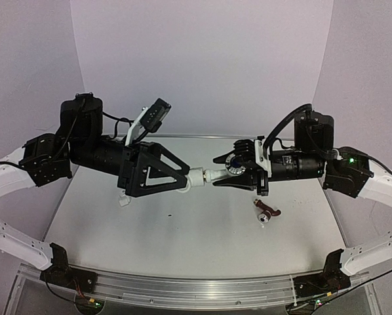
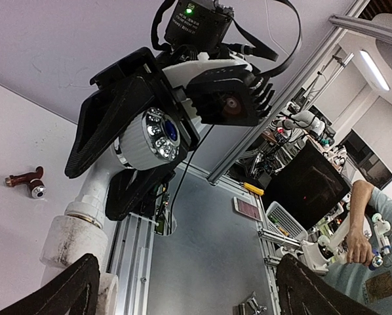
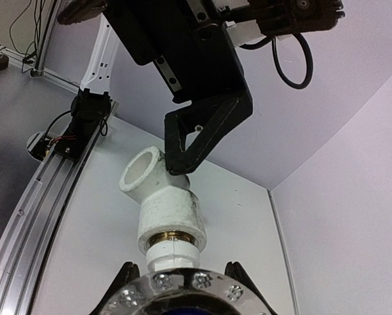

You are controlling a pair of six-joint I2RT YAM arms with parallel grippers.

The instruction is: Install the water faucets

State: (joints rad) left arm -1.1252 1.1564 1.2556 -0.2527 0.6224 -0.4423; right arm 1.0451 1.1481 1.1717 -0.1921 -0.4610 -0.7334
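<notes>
**Item 1, faucet** point(image 3: 173, 259): white, held in the air over the middle of the counter point(image 1: 150, 236). The right claw point(image 1: 217, 172) is clamped on its silvery, blue-centred knob. Its threaded end sits in the mouth of a white elbow fitting point(image 3: 163, 210). A brass ring shows at the joint, so we judge it screwed in most of the way, perhaps not fully seated.

**Item 2, left claw** point(image 1: 186, 178): jaws spread wide around the fitting. One finger is at or against it, but we see no grip.

**Item 3, brownish tap** point(image 1: 267, 213): lies on its side on the counter toward the right edge, well apart from both claws. We take it for a second faucet, not yet installed.

**Status:** one faucet joined or nearly so, and one left to do.
</notes>
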